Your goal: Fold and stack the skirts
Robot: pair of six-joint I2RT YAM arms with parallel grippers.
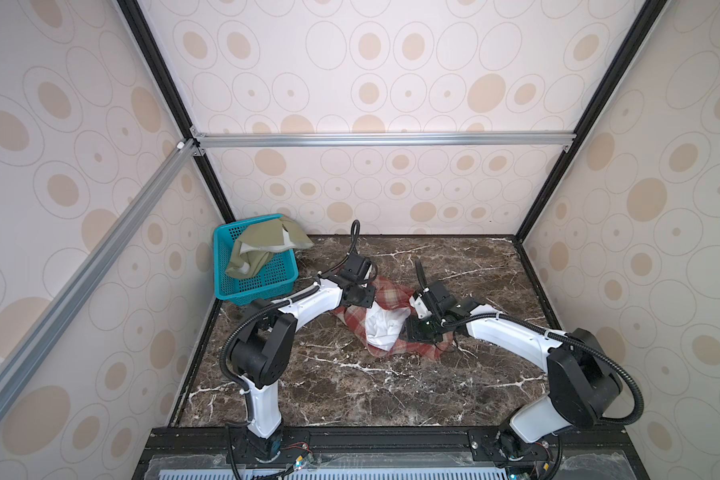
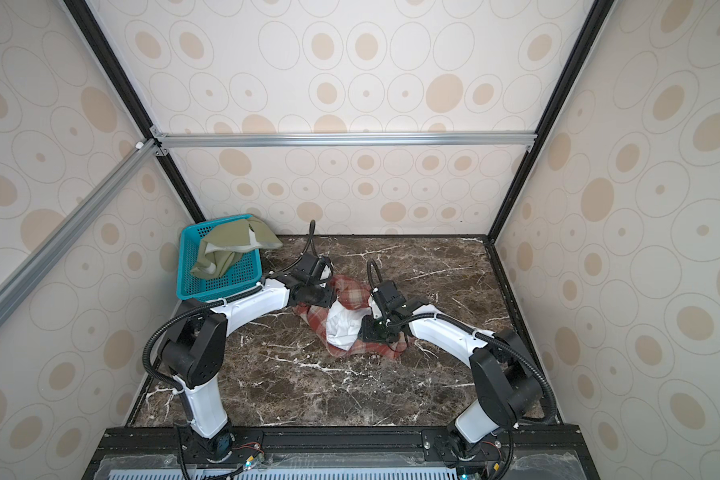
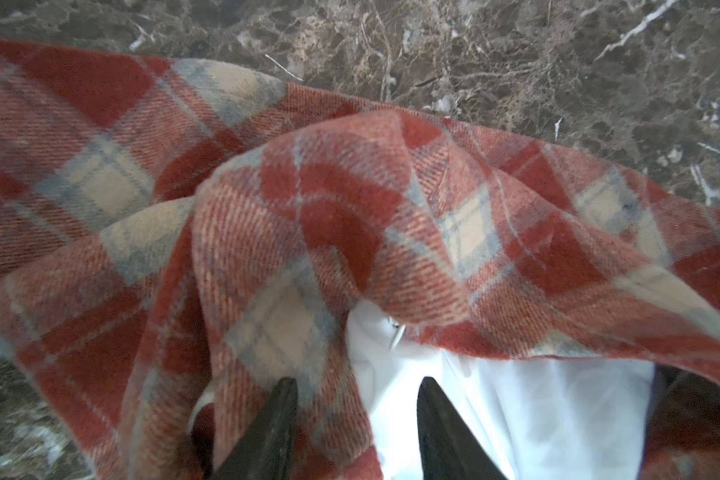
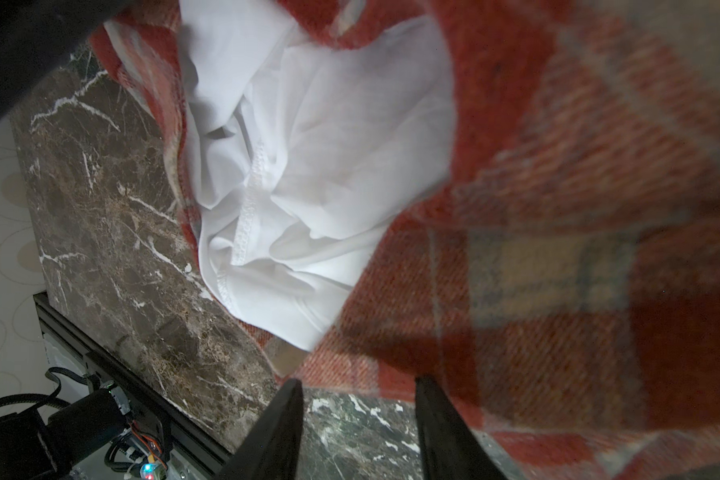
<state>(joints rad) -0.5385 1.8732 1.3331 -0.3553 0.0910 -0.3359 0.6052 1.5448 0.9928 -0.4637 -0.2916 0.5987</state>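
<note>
Plaid skirt (image 1: 391, 293) lies crumpled on the worktop (image 1: 350, 386); olive skirt (image 1: 262, 245) drapes the basket (image 1: 262, 286). Right end effector (image 4: 358, 380) part-open, empty, at the hem; left end effector (image 3: 356, 379) straddles cloth, grip unclear. Best pinch both layers, spread flat.

Crumpled plaid skirt (image 1: 391, 291) on table (image 1: 350, 395); olive skirt (image 1: 254, 253) over teal basket (image 1: 262, 286).

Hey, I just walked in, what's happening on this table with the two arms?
The robot is working on the red plaid skirt, which lies crumpled on the table with its white lining showing. The left claw sits in the cloth, jaws apart; a grip can't be confirmed. The right claw is open at the skirt's edge. The olive skirt drapes over the teal basket, untouched.
</note>
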